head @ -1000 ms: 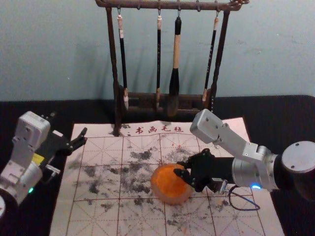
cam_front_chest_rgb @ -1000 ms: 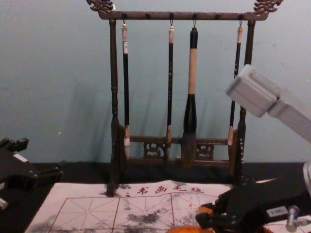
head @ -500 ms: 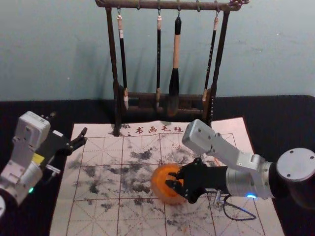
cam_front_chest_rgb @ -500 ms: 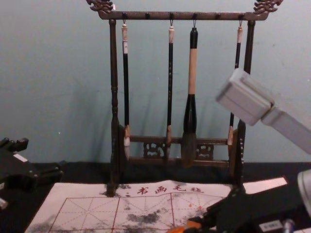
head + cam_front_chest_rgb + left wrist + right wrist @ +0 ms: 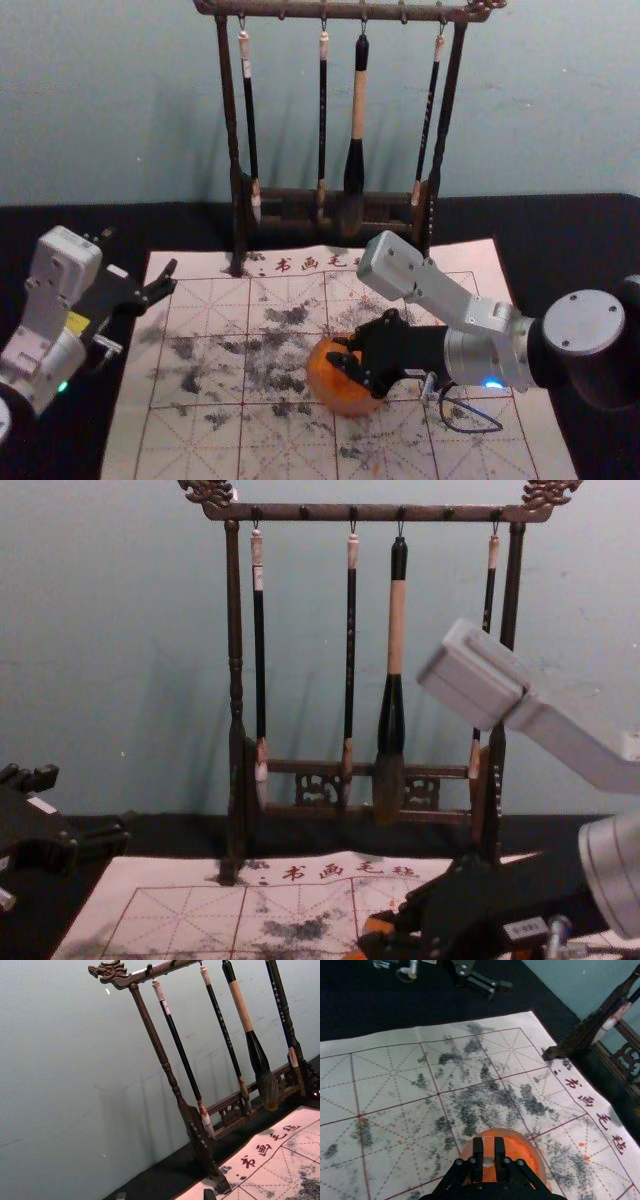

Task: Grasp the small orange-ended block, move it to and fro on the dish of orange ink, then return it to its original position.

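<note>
The right hand (image 5: 337, 351), reaching in from the right in the head view, is clamped on the small orange-ended block (image 5: 489, 1147), held over the dish of orange ink (image 5: 352, 402); whether block and ink touch cannot be told. The left hand (image 5: 140, 252) is parked beyond the left edge of the gridded calligraphy felt (image 5: 205, 440), fingers apart. Behind the dish, four brushes hang from a carved wooden rack (image 5: 228, 100).
</note>
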Robot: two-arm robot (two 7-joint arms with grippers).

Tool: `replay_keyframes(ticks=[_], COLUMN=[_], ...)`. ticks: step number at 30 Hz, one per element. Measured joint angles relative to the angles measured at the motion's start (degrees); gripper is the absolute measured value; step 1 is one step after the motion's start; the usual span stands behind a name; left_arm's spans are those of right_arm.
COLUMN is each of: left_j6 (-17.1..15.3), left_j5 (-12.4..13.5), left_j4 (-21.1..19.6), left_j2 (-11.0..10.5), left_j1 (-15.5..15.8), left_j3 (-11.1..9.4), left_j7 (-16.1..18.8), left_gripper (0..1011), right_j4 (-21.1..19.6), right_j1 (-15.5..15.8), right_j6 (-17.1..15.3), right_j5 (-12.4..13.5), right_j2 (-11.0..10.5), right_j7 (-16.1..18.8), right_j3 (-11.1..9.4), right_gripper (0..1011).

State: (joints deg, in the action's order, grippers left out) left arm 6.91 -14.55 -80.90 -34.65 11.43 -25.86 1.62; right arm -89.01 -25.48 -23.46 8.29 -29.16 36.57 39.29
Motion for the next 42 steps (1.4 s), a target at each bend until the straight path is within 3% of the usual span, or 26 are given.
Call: replay_keyframes(ticks=[14, 42], left_j6=[0.0, 0.0], left_j5=[0.0, 0.0], left_j4=[0.0, 0.0], left_j2=[0.0, 0.0], left_j1=[0.0, 0.0], left_j3=[0.0, 0.0], left_j7=[0.0, 0.0], left_gripper=[1002, 1001], right_j4=[3.67, 1.88], right_j1=[-1.62, -0.24], right_j6=[-0.34, -1.73], right_j5=[-0.57, -1.16], right_j2=[1.59, 0.01], right_j7=[-1.52, -1.34], right_j3=[-1.11, -2.39], right_gripper=[82, 82])
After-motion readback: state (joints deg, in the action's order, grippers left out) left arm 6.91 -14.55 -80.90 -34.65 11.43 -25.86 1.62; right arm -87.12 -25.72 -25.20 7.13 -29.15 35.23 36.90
